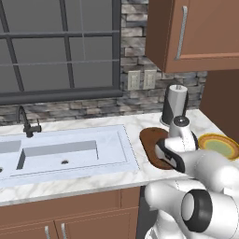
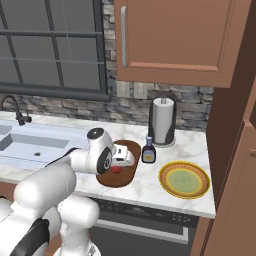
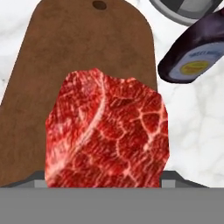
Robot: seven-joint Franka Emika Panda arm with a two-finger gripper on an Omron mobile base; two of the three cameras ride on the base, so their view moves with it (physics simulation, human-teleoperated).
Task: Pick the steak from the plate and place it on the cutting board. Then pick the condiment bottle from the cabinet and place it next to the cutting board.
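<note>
My gripper [image 2: 120, 162] is parked low over the cutting board [image 3: 65, 52] with the jaws spread wide. The steak [image 3: 107, 131] sits right between them and hides most of both tips in the hand view, so I honestly can't tell whether I'm squeezing it or just straddling it. Its bottom edge is cut off too. In the right base view it's a small red bit on the board under my hand, half covered by it.

The condiment bottle [image 3: 192, 52] is at 2 o'clock from the steak, on the marble just beside the board, with its cap out of frame. The paper towel roll [image 2: 163, 120] stands behind it. The plate [image 2: 184, 180] sits at 3 o'clock from the board, near but apart.
</note>
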